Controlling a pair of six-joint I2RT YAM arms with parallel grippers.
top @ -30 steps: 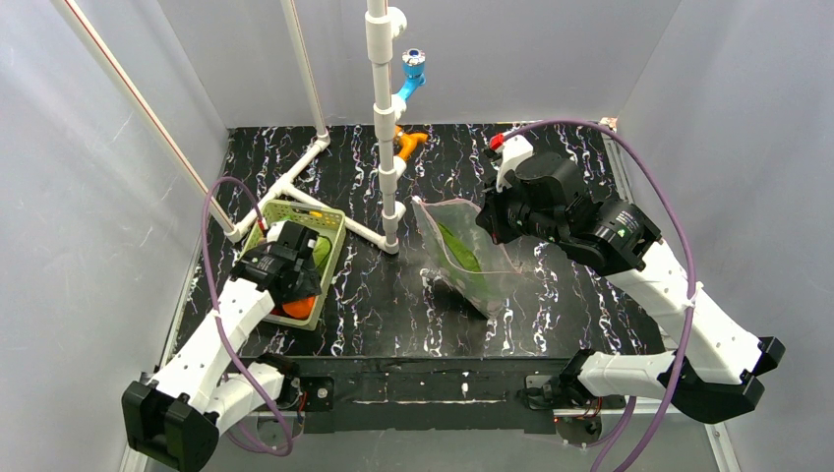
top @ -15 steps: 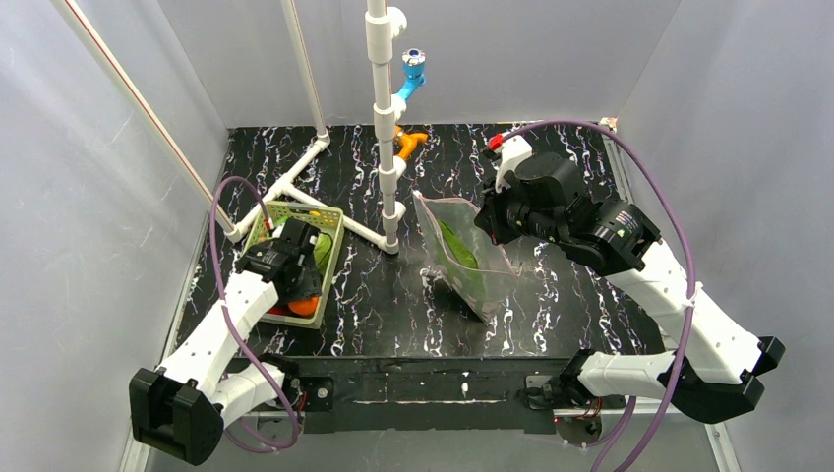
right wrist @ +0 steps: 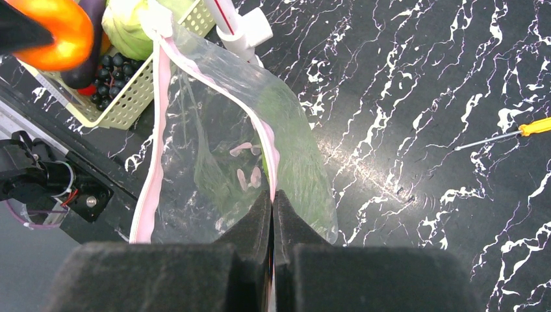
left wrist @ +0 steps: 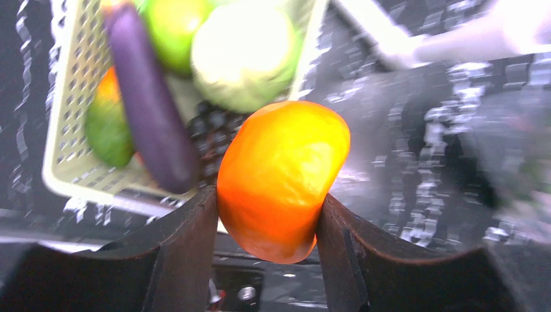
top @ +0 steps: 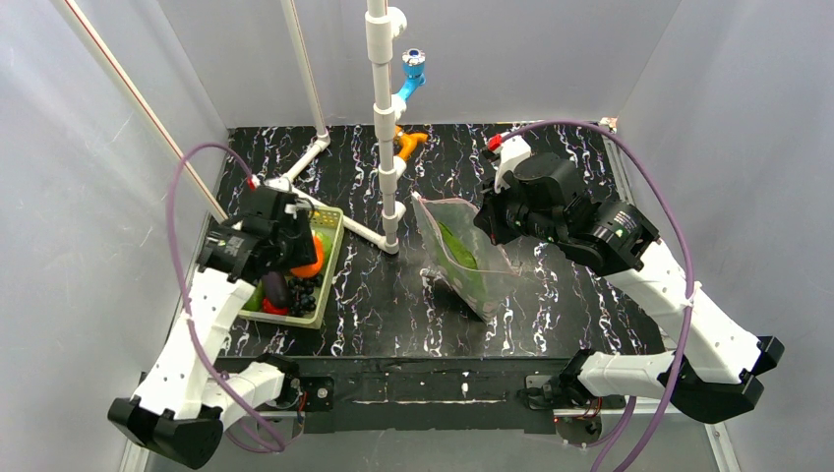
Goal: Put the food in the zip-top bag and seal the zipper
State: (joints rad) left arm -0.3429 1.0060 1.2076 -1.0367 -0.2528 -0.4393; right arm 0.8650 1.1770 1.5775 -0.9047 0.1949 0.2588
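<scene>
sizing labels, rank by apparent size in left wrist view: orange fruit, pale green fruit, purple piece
1. orange fruit, largest, but nearest the camera, so unsure.
2. pale green fruit and purple piece look about alike; not ranked.

Black, white-veined surface [top: 393,305] carries a white pipe stand [top: 390,236]. A pale green basket [top: 333,264] sits left of the stand, the zip-top bag [top: 464,267] just right of it, and a small orange object [top: 409,143] behind it.

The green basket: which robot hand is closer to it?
Left. The left gripper hangs just above the basket, squeezing an orange fruit. The right gripper is off to its right, pinching the bag.
</scene>
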